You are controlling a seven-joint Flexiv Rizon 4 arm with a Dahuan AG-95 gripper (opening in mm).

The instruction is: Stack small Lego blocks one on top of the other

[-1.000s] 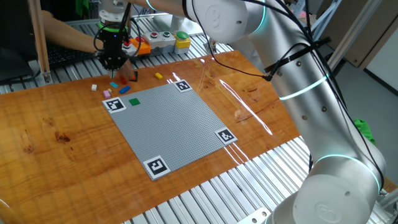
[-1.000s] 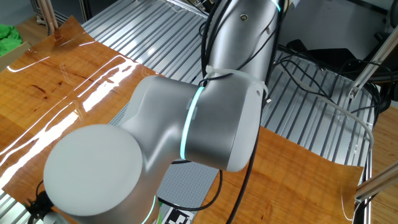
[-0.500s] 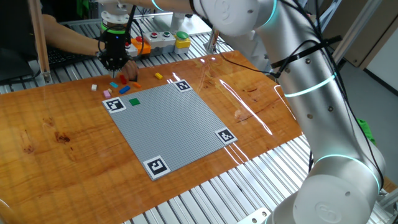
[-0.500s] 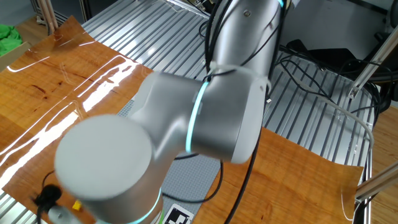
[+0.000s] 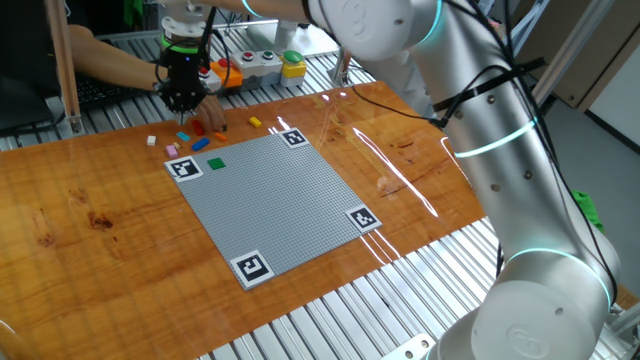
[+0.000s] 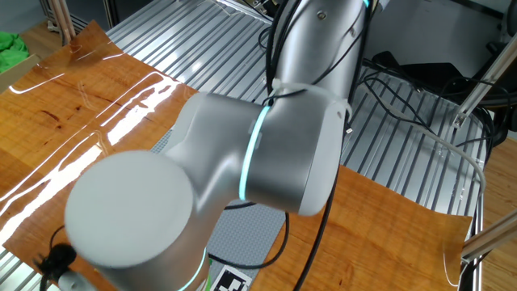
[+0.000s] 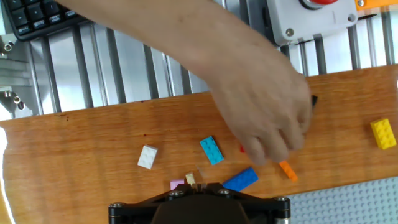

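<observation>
Beside the closed, empty gripper [image 5: 183,103]: light blue Lego brick [image 7: 211,150] (stiff, slippery); pinch its long sides.

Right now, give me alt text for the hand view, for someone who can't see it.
A person's hand reaches across a wooden table over scattered small Lego blocks: white, light blue, blue, orange, yellow. A grey baseplate sits at bottom right.

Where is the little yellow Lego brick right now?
In the hand view, the small yellow plastic Lego brick lies on the wooden table at the far right, just above the grey studded baseplate and right of the person's hand.
</observation>
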